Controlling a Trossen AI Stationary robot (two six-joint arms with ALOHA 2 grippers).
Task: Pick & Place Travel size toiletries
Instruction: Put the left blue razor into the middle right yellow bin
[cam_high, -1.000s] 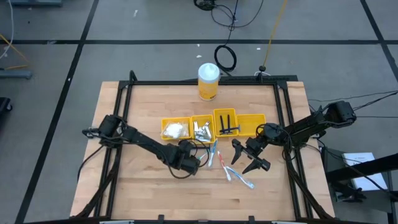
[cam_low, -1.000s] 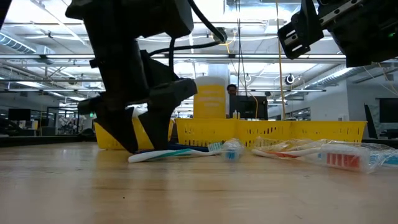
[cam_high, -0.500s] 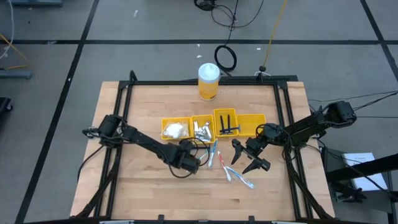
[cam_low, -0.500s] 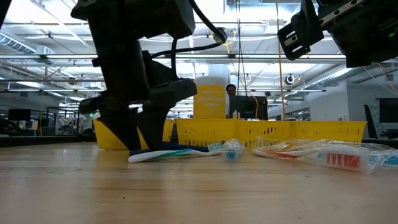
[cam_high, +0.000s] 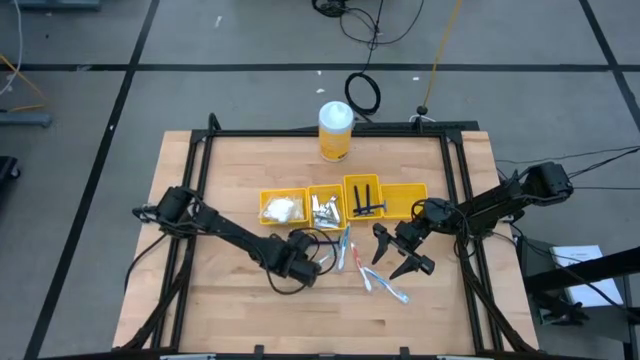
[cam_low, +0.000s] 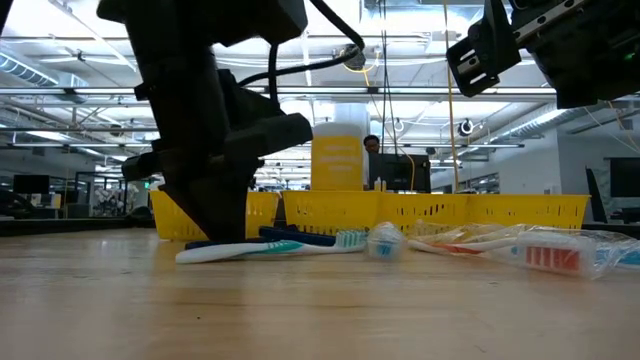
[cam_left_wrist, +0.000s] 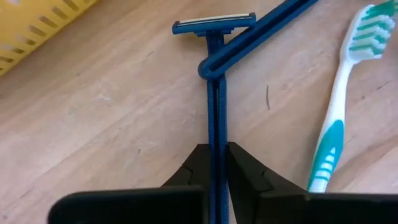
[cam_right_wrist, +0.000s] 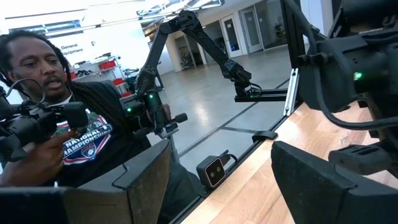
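Left gripper (cam_left_wrist: 214, 163) closing on the handle of a blue razor (cam_left_wrist: 213, 93) lying flat on the table (cam_high: 220, 300); right gripper (cam_high: 398, 252) with fingers apart, holding nothing, waiting above the table near the bins' right end. The razor's head points away from the left wrist, toward the yellow bins (cam_high: 343, 203). A second razor (cam_left_wrist: 261, 31) lies across the gripped handle just below its head, touching it. A white and green toothbrush (cam_left_wrist: 339, 112) lies just beside the gripped razor, apart from it.

The step in hand appears to be the end of the grasp, with the lift next. The lift is best begun straight up and slowly, so that the crossing razor slides off rather than being dragged or flicked toward the toothbrush. The fingers hold the handle near its far end from the head, so the head may droop; a level wrist would limit this.

In the high view the left gripper (cam_high: 300, 262) stands in front of the bins, near their left end. More toothbrushes (cam_high: 385, 287) lie on the table between the two grippers. The bin with three razors (cam_high: 366, 198) seems the likely goal.
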